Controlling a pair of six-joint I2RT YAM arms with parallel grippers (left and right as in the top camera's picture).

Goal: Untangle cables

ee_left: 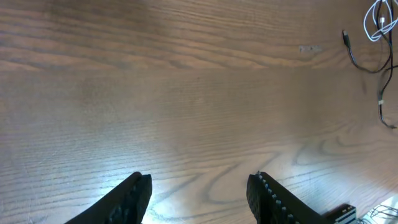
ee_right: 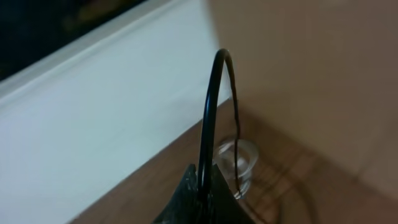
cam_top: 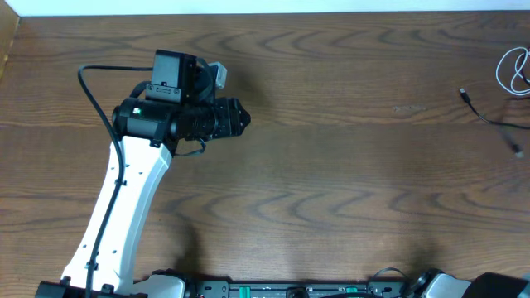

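Closest to the lens on the left wrist cam are two black fingers (ee_left: pixel 134 199) of the left gripper (ee_left: pixel 199 182), spread wide with nothing but bare table (ee_left: pixel 186 93) between them, so that one's empty. The cables are way off at the far right edge. You've got a white cable (cam_top: pixel 515 70) looped near the corner and a thin black cable (cam_top: pixel 489 114) just below it, plug end up-left, cord running down-right.

From overhead the left gripper faces right, so the cables are pretty much ahead of it along the table's long side, but well apart. The right arm (cam_top: pixel 489 285) sits at the bottom right, so I'd guess it's the nearer one.

The right wrist cam is no help though. The right gripper (ee_right: pixel 191 200) is just a dark wedge with a black loop (ee_right: pixel 208 118) arching up out of it. Can't tell if it's clamped on that or what the loop even is. Whether white and black actually cross is too small to say.
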